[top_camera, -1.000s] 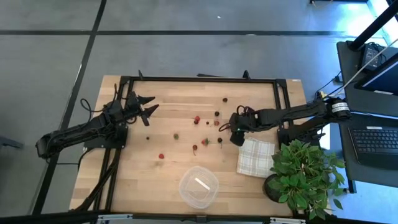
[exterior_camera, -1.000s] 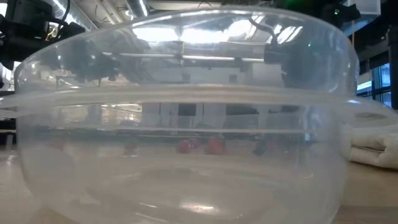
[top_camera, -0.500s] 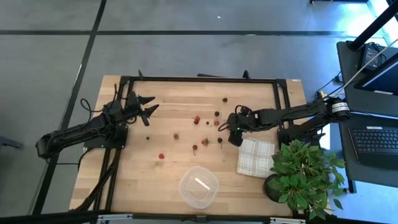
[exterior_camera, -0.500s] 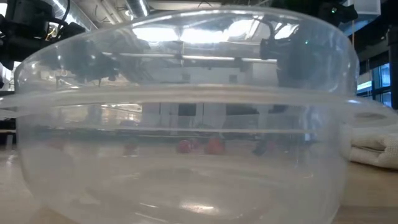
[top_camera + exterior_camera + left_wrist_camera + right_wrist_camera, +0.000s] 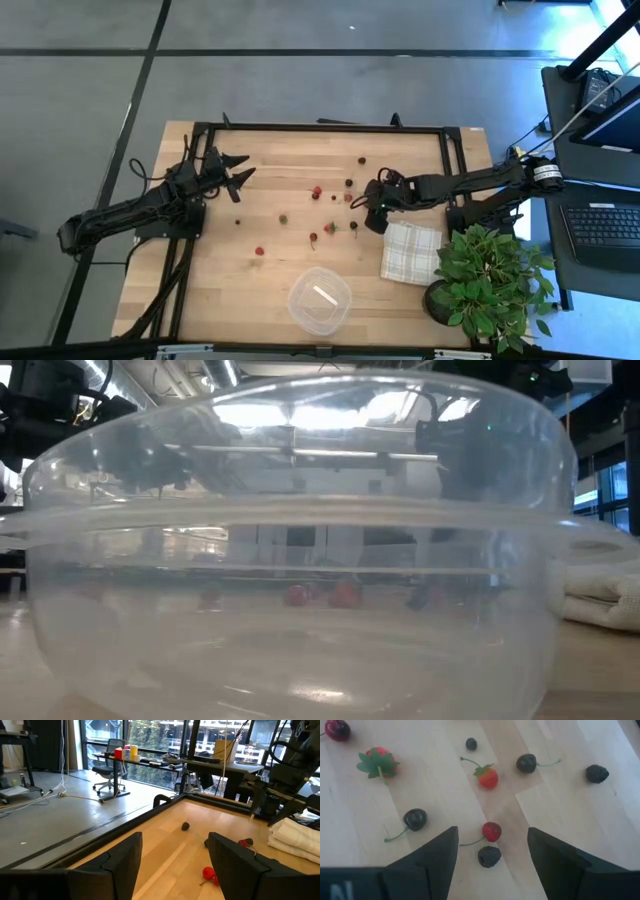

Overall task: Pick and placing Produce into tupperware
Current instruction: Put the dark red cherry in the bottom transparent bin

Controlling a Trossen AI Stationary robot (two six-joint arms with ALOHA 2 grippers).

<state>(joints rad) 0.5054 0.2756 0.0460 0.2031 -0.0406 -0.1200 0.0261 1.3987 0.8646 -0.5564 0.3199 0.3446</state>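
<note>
The produce, small red, dark and green berry-like pieces such as a red one [image 5: 316,191], lies scattered over the middle of the wooden table. The clear round tupperware [image 5: 320,300] stands near the front edge and fills the low view [image 5: 300,610]. My right gripper [image 5: 368,212] hangs open, slanting down above the right part of the scatter. In its wrist view the right gripper [image 5: 492,834] has a red cherry [image 5: 491,831] and a blackberry [image 5: 489,856] below the gap between its fingers, untouched. My left gripper [image 5: 243,170] waits open and level at the table's left [image 5: 175,842].
A folded white checked cloth [image 5: 410,252] lies right of the produce, with a leafy potted plant [image 5: 485,275] at the table's right front corner. A black frame [image 5: 320,127] runs along the table's far edge. A laptop [image 5: 605,225] sits on a stand beyond the right edge.
My right gripper has tipped slightly, its fingertips swinging a little toward the table's left over the produce. Its fingers stay open.
</note>
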